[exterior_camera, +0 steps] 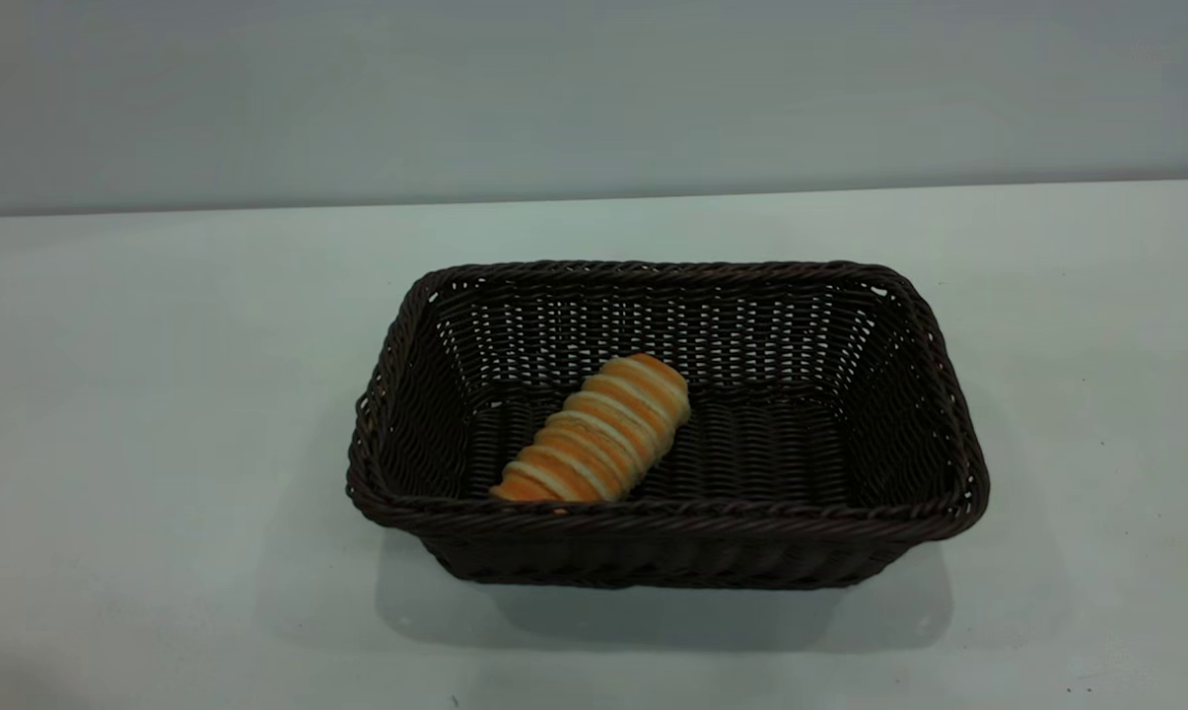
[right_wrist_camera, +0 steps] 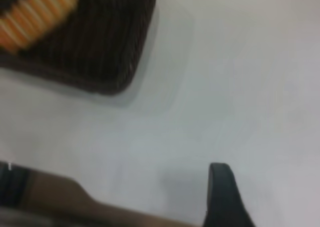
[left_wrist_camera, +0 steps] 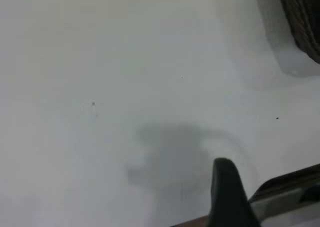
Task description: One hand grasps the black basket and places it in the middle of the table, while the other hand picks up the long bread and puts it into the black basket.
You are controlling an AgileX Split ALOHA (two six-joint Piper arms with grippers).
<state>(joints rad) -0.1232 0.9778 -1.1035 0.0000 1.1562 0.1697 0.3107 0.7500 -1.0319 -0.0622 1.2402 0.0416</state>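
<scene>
The black basket (exterior_camera: 948,394) stands in the middle of the white table (exterior_camera: 160,414). The long bread (exterior_camera: 598,431) lies slantwise on the basket's floor, towards its left side. Neither gripper shows in the exterior view. In the left wrist view a part of my left gripper (left_wrist_camera: 226,189) hangs over bare table, with a corner of the basket (left_wrist_camera: 304,17) well away from it. In the right wrist view a part of my right gripper (right_wrist_camera: 222,194) is over bare table, apart from the basket (right_wrist_camera: 105,52) with the bread (right_wrist_camera: 35,17) in it.
A grey wall (exterior_camera: 594,89) runs behind the table's far edge. A few tiny dark specks (left_wrist_camera: 93,103) mark the tabletop. White table lies on both sides of the basket and in front of it.
</scene>
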